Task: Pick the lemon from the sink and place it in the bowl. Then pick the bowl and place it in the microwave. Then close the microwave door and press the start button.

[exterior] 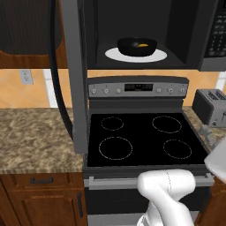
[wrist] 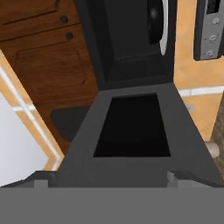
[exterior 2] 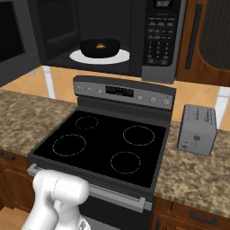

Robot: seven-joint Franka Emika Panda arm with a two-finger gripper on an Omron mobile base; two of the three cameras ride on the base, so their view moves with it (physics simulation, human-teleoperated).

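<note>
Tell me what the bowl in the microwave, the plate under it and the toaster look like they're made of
The bowl looks like glossy black ceramic or glass, judging by faint highlights on its rim; it could be plastic. The plate under it is plain flat white, probably glass or ceramic, with no visible shine. The toaster looks like brushed grey metal, given its even, dull, silvery sides. All of this is rendered, so these are guesses.

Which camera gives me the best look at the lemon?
The left base view: the lemon shows as an orange patch inside the bowl. The right base view shows a smaller sliver; the hand view catches the bowl edge-on.
</note>
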